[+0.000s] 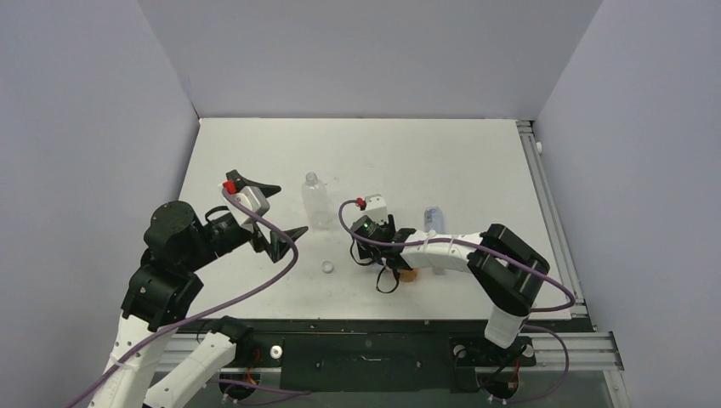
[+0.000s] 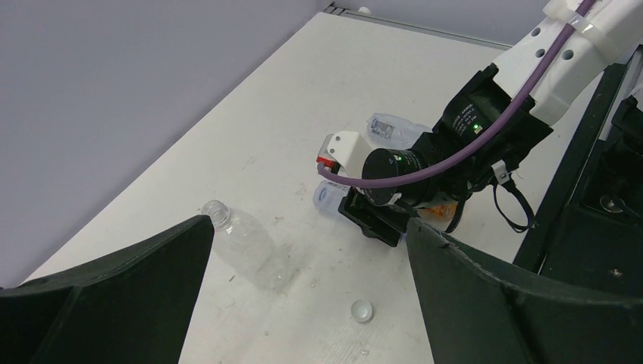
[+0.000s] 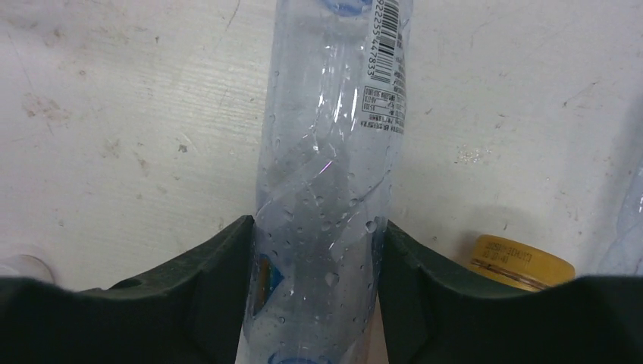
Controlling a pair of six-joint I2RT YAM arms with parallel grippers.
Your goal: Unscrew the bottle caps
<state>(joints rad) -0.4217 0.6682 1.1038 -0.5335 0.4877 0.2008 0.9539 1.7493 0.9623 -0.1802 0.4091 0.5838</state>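
My right gripper [image 1: 371, 249] is shut on a short clear bottle with a blue label [image 3: 327, 189]; its fingers [image 3: 205, 288] press both sides of the bottle low over the table. A golden-brown cap [image 3: 520, 262] shows just right of it, where the squat orange bottle [image 1: 410, 274] lies. The tall clear ribbed bottle [image 1: 316, 202] stands upright with no cap on it. One loose white cap [image 1: 328, 267] lies on the table in front of it, also seen in the left wrist view [image 2: 362, 310]. My left gripper [image 1: 285, 210] is open and empty, left of the ribbed bottle [image 2: 244, 244].
A second blue-labelled bottle [image 1: 434, 218] lies partly under the right forearm, also in the left wrist view [image 2: 390, 129]. A metal rail [image 1: 544, 204] runs along the table's right edge. Grey walls enclose the left, back and right.
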